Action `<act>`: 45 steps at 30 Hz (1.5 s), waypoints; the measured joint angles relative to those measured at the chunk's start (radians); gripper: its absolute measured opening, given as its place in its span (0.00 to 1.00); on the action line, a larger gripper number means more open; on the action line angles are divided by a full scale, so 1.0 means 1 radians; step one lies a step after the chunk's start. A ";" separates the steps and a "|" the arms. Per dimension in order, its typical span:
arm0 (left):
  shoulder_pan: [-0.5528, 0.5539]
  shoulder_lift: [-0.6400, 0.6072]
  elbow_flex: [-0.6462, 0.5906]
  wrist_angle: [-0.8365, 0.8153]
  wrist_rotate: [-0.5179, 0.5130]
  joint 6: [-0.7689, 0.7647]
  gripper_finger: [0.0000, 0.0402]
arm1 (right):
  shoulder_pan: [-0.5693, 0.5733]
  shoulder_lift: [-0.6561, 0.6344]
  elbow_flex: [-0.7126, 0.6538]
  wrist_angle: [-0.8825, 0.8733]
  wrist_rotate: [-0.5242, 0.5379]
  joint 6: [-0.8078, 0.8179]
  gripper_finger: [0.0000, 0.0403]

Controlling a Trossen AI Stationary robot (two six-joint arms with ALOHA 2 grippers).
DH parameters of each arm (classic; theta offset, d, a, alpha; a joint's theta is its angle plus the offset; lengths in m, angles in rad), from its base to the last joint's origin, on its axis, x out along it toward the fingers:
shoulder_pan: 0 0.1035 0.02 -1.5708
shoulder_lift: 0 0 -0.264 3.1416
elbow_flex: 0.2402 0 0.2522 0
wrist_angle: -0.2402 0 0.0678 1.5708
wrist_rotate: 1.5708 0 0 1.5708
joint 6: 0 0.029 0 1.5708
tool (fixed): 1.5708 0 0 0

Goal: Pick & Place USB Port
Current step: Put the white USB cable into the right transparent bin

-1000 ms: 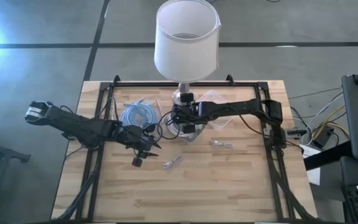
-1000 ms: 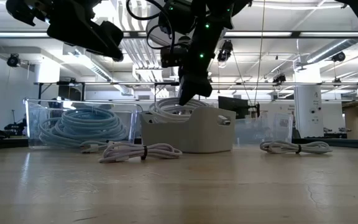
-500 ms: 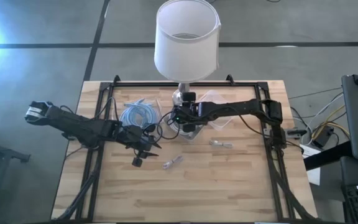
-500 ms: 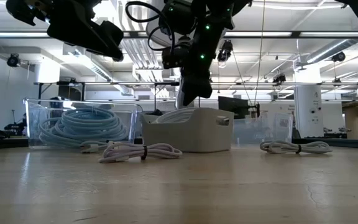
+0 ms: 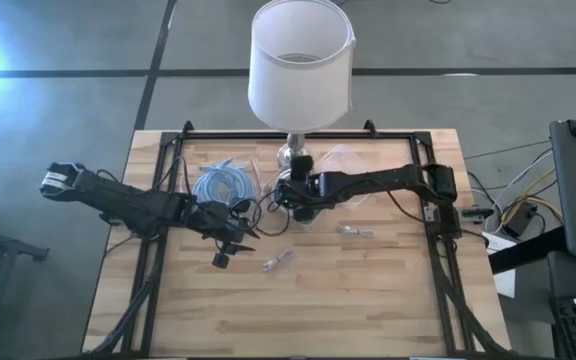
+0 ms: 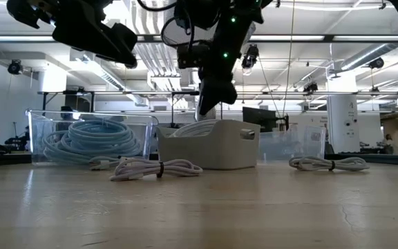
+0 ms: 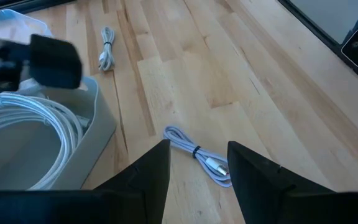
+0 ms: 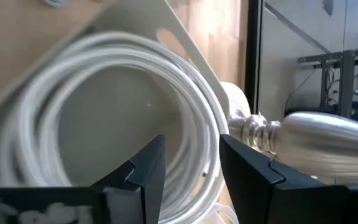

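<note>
Table (image 5: 368, 300): wooden slats, black frame round the edge; carries everything listed below.

Lamp (image 5: 301, 62): white shade and chrome base at the far edge of the table, just behind the bin.

Clear tray (image 6: 88, 135): holds a coil of pale blue cable (image 5: 215, 186); stands beside the bin, toward the left arm.

White bin (image 6: 209, 145): open-topped, with a coiled white cable (image 8: 185, 118) lying inside. Judged to be the drop-off point.

Right claw (image 6: 208, 111): hangs just above the bin, fingers parted and empty; its wrist view looks down at a slant onto the coil.

Left claw (image 7: 194, 168): hovers over bare table nearer the front, fingers apart, nothing held, aimed at the near bundle.

USB cable bundles, the task's things: one (image 7: 197, 155) on the table just ahead of the left claw; another (image 5: 356, 231) lying toward the right arm's side, apart from the bin.

Step in hand, as judged: a deposit at the bin looks complete; two bundles remain out. Next move calls for lowering a claw over a bundle, straddling it at the tie.
</note>
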 joint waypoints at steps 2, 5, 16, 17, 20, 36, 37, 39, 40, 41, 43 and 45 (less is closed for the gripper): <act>0.000 0.000 0.000 0.000 0.000 -0.001 0.41 | 0.020 -0.005 0.000 -0.007 0.000 0.000 0.36; 0.000 0.000 0.000 0.000 0.000 -0.009 0.41 | 0.046 -0.020 0.000 -0.039 -0.009 0.001 0.35; 0.000 0.000 0.000 0.005 0.000 -0.016 0.41 | 0.075 -0.100 0.000 -0.237 -0.091 0.240 0.32; 0.000 0.000 0.000 0.006 0.000 -0.017 0.41 | 0.075 -0.107 0.000 -0.254 -0.112 0.266 0.31; 0.001 0.000 0.000 0.006 0.000 -0.018 0.41 | 0.076 -0.120 0.000 -0.297 -0.140 0.331 0.30; 0.001 0.000 0.000 0.004 0.000 -0.023 0.41 | 0.106 -0.128 -0.026 -0.496 -0.456 0.491 0.31; 0.001 0.000 0.000 0.004 0.000 -0.023 0.41 | 0.109 -0.128 -0.034 -0.495 -0.461 0.491 0.31; 0.001 0.000 0.000 0.004 0.000 -0.023 0.41 | 0.115 -0.128 -0.053 -0.496 -0.470 0.494 0.31; 0.001 0.000 0.000 0.004 0.000 -0.023 0.41 | 0.117 -0.128 -0.063 -0.496 -0.477 0.499 0.31; 0.001 0.000 0.000 0.004 0.000 -0.023 0.41 | 0.119 -0.128 -0.074 -0.496 -0.482 0.506 0.31; 0.001 0.000 0.000 0.004 0.000 -0.023 0.41 | 0.121 -0.128 -0.101 -0.496 -0.500 0.523 0.30; 0.001 0.000 0.000 0.004 0.000 -0.023 0.41 | 0.121 -0.128 -0.134 -0.496 -0.533 0.539 0.31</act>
